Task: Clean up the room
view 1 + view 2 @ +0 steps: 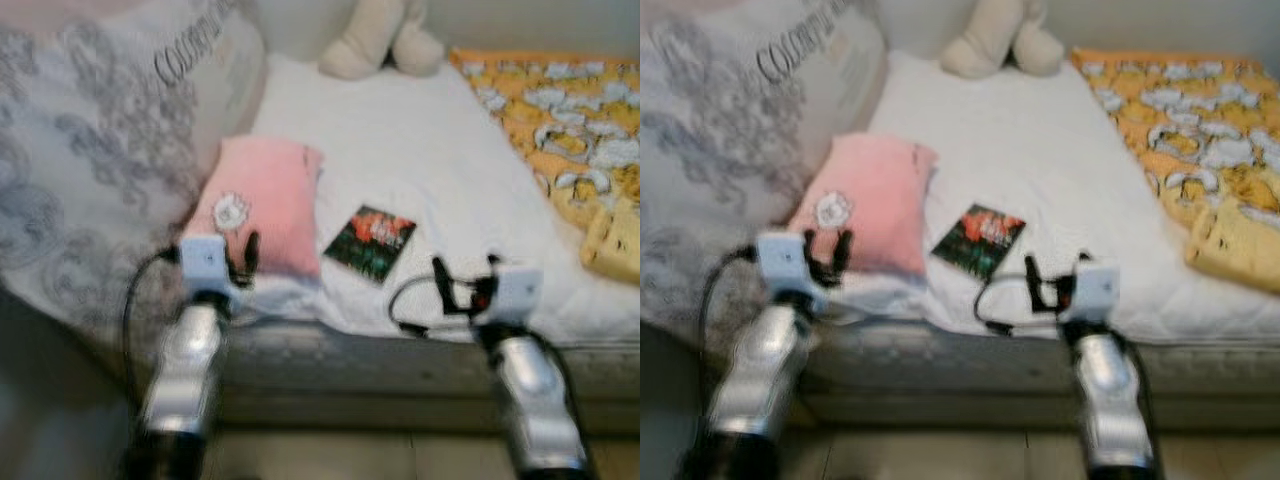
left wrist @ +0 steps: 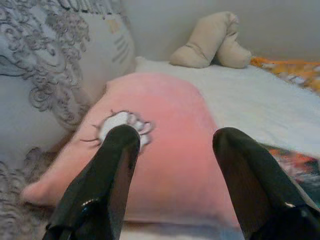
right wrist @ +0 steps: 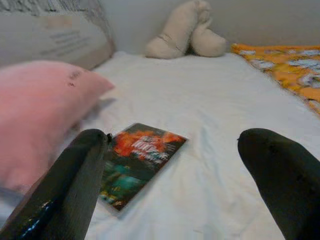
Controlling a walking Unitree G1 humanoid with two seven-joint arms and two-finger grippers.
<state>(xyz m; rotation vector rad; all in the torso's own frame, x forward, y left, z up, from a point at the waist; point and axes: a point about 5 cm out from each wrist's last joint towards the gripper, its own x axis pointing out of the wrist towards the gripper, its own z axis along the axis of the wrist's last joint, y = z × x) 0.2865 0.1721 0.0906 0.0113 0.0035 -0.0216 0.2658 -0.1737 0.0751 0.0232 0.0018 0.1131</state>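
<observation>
Pillow: pink pillow (image 1: 265, 205) lying near the bed's (image 1: 400, 140) front edge, against the big grey cushion (image 1: 90, 150); likely light, soft and squashy, best pinched at a corner or edge.
Book: thin book (image 1: 371, 241) flat beside it; probably stiff and light, hard to lift unless taken by an edge.
Left claw: left claw (image 2: 172, 165) spread, just before the pillow.
Right claw: right claw (image 3: 187, 175) spread, facing the book.

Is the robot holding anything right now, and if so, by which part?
Nothing is held. The left gripper is open in front of the pink pillow, and the right gripper is open near the book.
</observation>
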